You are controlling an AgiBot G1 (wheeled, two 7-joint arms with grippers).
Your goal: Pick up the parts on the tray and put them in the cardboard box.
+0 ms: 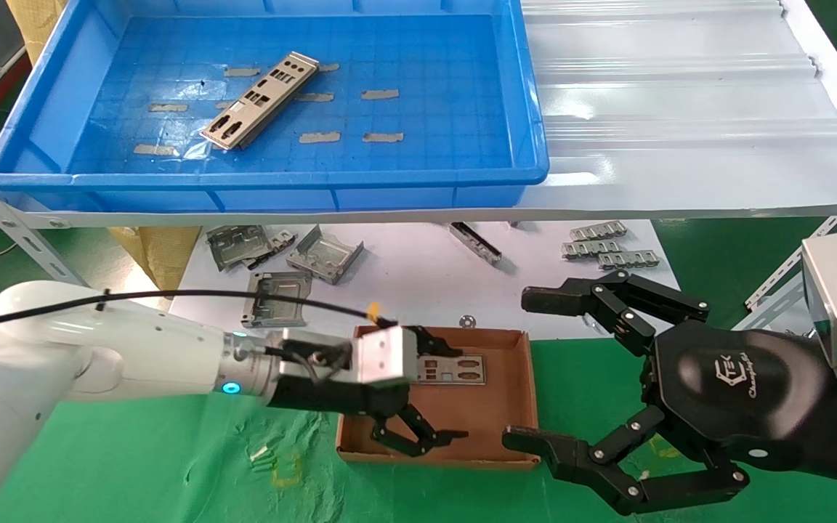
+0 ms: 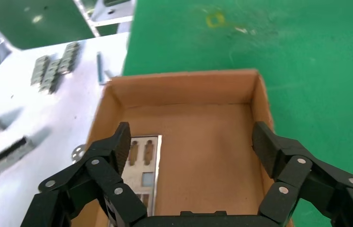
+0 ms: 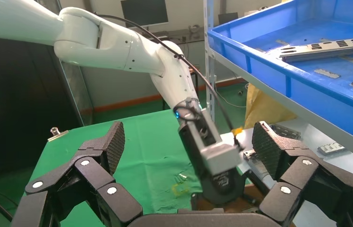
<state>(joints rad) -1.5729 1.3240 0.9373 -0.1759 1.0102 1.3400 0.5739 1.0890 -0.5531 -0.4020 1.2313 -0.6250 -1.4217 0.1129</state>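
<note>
One punched silver part (image 1: 259,100) lies slantwise on the floor of the blue tray (image 1: 462,174), raised at the back left; the right wrist view shows it too (image 3: 328,47). Below, the cardboard box (image 1: 531,392) sits on green cloth with another part (image 1: 455,369) flat along its far side. My left gripper (image 1: 456,392) hovers open just over the box, nothing between its fingers; in the left wrist view the part (image 2: 143,163) lies beside one finger (image 2: 120,144). My right gripper (image 1: 527,368) hangs open and empty to the right of the box.
Bent grey brackets (image 1: 273,261) and ridged strips (image 1: 607,247) lie on the white board under the tray shelf. A white corrugated sheet (image 1: 680,109) stretches right of the tray. Metal frame rails (image 1: 11,225) run at both sides.
</note>
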